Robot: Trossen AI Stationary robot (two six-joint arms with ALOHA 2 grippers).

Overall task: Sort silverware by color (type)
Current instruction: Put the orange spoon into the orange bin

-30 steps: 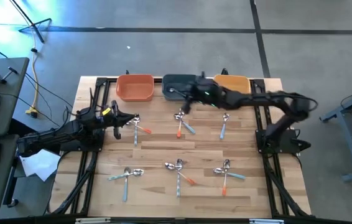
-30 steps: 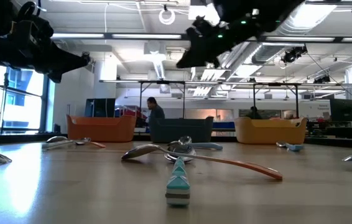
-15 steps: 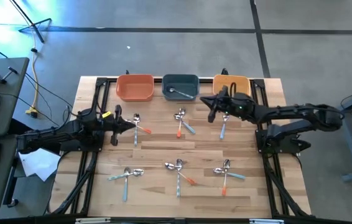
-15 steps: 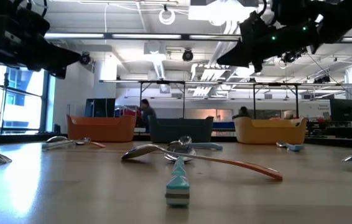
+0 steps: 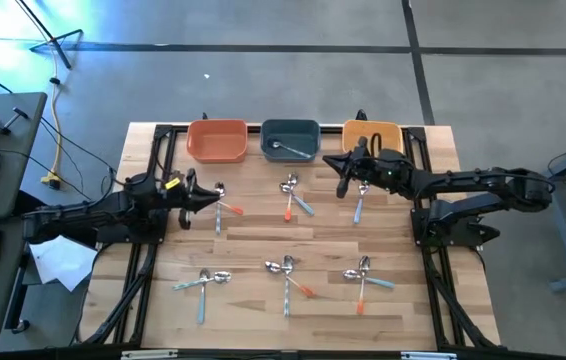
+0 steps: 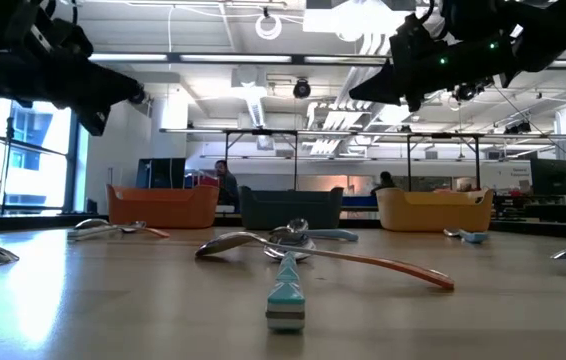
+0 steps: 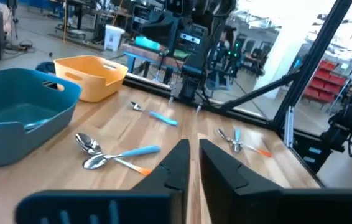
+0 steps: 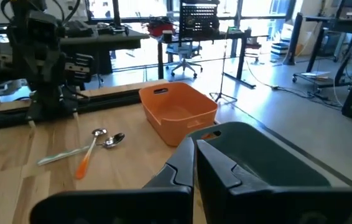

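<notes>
High view shows me the wooden slatted table [image 5: 263, 235] with small metal-headed spoons lying in five loose clusters and one alone, handles orange, light blue or plain silver. Along the far edge stand an orange plastic bowl [image 5: 216, 141], a dark teal plastic bowl [image 5: 291, 140] and a yellow plastic bowl [image 5: 373, 134]; one piece of cutlery already lies in the teal one.

My left gripper [image 5: 194, 196] hangs beside the far-left cluster [image 5: 221, 203], nothing between its fingers. In its wrist view the fingers [image 7: 175, 167] stand close together with a thin gap; I cannot tell whether they count as parted. The right gripper [image 5: 339, 170] hovers above the table between the far-middle cluster [image 5: 293, 196] and the far-right single spoon, clenched on nothing.

I judge the step in hand to be a reach for the next piece, most of the sorting remaining. To do it well I would spread the fingers wide before descending, pick the handle lying uppermost so the crossed pieces beneath are not dragged, and close across the handle's narrow width. The heads look slippery, so I would avoid them. Each arm should keep to its own side.
</notes>
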